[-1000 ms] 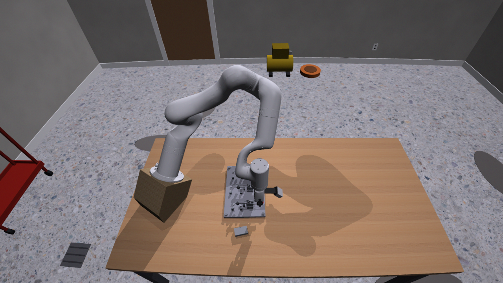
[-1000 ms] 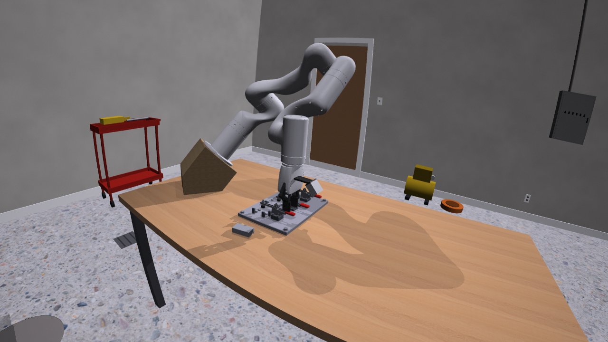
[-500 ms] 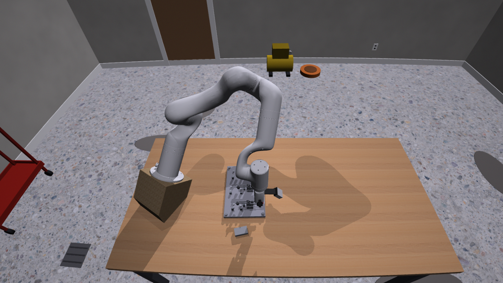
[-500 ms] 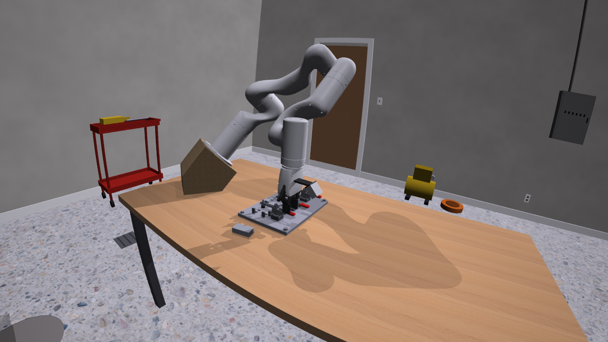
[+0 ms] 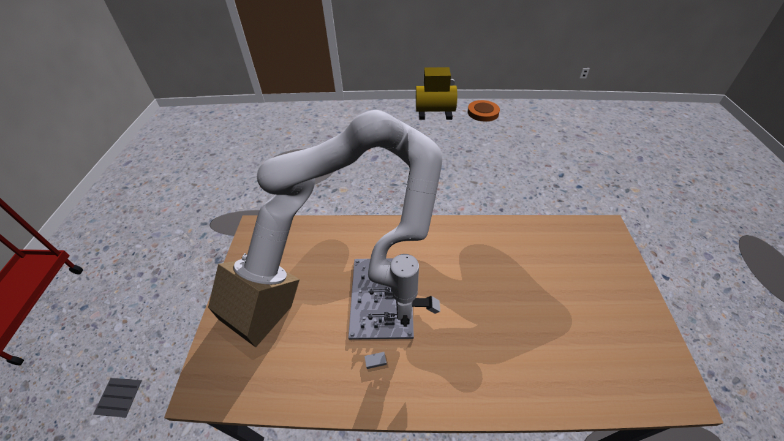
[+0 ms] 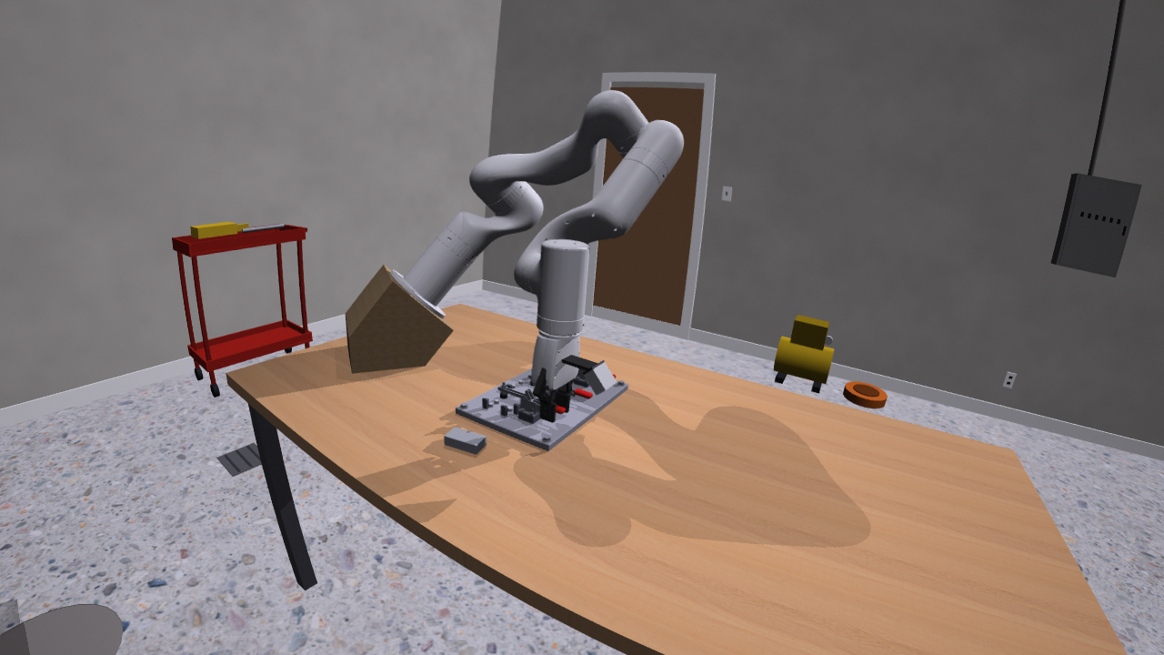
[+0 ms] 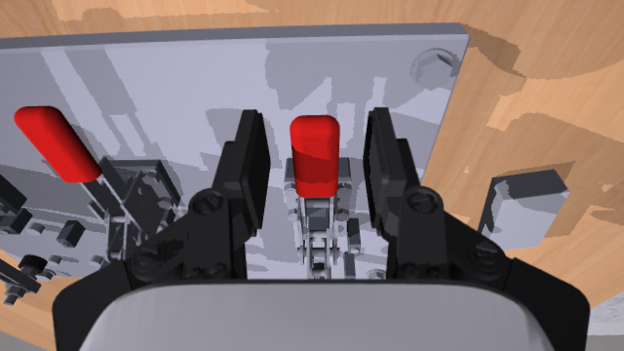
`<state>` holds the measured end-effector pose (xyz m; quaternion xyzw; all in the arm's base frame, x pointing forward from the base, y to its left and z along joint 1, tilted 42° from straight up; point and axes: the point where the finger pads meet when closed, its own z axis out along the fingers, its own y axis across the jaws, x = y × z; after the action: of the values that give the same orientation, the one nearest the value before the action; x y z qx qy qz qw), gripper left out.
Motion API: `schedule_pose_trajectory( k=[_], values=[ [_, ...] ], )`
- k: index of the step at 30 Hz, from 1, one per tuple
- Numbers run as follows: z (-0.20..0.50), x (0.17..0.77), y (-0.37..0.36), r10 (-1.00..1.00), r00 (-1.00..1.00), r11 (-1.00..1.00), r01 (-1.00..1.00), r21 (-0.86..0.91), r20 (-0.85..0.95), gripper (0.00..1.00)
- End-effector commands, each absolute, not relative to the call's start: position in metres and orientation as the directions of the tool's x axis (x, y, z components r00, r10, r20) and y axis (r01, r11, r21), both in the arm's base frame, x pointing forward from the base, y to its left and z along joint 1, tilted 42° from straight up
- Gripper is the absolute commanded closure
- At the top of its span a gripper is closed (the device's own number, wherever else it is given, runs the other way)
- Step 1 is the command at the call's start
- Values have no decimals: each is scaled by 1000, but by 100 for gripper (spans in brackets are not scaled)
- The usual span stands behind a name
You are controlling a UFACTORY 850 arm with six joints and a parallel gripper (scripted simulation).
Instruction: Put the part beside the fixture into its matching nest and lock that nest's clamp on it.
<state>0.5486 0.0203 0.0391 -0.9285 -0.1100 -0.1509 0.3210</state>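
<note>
The grey fixture plate (image 5: 380, 300) lies on the table with three toggle clamps. The grey block part (image 5: 376, 360) lies flat on the table just in front of the plate, apart from it; it also shows in the exterior view (image 6: 465, 439) and at the right of the wrist view (image 7: 524, 210). My gripper (image 7: 316, 136) is low over the clamp nearest the part (image 5: 404, 320). Its fingers stand half open on either side of that clamp's red handle (image 7: 314, 156), with a gap on both sides. A second red handle (image 7: 56, 143) lies to the left.
The arm's brown base block (image 5: 253, 304) stands at the table's left. The plate's right edge and a corner bolt (image 7: 434, 65) are close to my right finger. A red cart (image 6: 241, 297) stands off the table.
</note>
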Motion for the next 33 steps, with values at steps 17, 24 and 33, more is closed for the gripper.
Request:
schedule_pose_trajectory(
  k=[17,24,33],
  values=[
    [39,550,21,107,930,-770,301,-562,352,100],
    [39,550,21,107,930,-770,301,-562,352,100],
    [39,550,21,107,930,-770,301,-562,352,100]
  ],
)
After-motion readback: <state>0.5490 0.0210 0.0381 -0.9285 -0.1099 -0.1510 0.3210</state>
